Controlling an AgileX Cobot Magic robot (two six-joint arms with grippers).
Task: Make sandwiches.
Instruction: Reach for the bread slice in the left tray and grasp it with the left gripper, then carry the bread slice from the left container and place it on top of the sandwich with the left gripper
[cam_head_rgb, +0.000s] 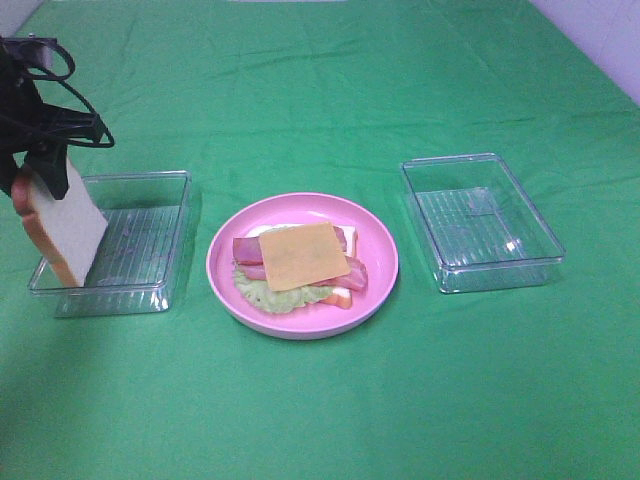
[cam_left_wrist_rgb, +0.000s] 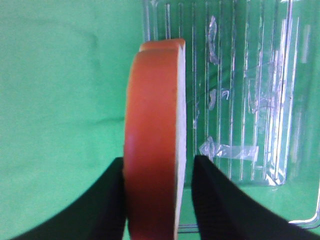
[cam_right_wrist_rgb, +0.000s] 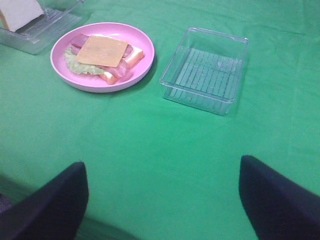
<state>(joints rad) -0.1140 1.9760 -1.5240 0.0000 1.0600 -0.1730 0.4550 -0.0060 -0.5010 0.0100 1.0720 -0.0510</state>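
On the round pink plate (cam_head_rgb: 381, 250) lies an open sandwich stack: a bread slice at the bottom, green lettuce, pink bacon strips and an orange cheese square (cam_head_rgb: 303, 255) on top. The right wrist view shows the same cheese square (cam_right_wrist_rgb: 102, 50). At the far left, my left gripper (cam_head_rgb: 42, 172) is shut on the top of a second bread slice (cam_head_rgb: 68, 225), white with an orange-brown crust. It stands on edge, tilted, over the left end of the left tray. In the left wrist view the slice (cam_left_wrist_rgb: 152, 125) shows. My right gripper (cam_right_wrist_rgb: 162, 195) is open over bare cloth and holds nothing.
A clear plastic tray (cam_head_rgb: 150, 240) sits left of the plate, with the held slice at its end. Another clear tray (cam_head_rgb: 480, 220) sits right of the plate with nothing in it. A green cloth covers the whole table.
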